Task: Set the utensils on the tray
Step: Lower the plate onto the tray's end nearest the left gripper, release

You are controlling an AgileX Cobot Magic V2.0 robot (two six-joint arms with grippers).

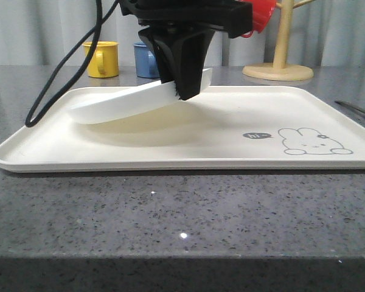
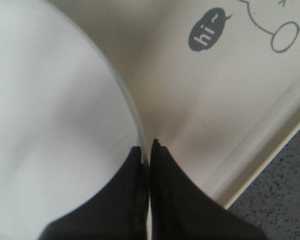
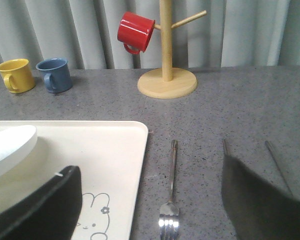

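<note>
My left gripper [image 1: 184, 91] is shut on the rim of the round white plate [image 1: 125, 104], holding it tilted over the left half of the cream tray [image 1: 231, 143], its low edge close to the tray floor. In the left wrist view the black fingertips [image 2: 160, 155] pinch the plate [image 2: 50, 110] edge above the tray [image 2: 205, 105]. My right gripper [image 3: 149, 162] stands open over the table beside the tray [image 3: 115, 160], with the silver fork [image 3: 171, 195] lying between its fingers on the counter. Two more metal utensils lie further right.
Yellow mug [image 1: 103, 59] and blue mug [image 1: 146, 61] stand behind the tray. A wooden mug tree [image 1: 280, 61] with a red mug [image 1: 263, 15] is at the back right. A thin utensil [image 1: 356, 109] lies by the tray's right edge. A black cable [image 1: 61, 67] hangs at left.
</note>
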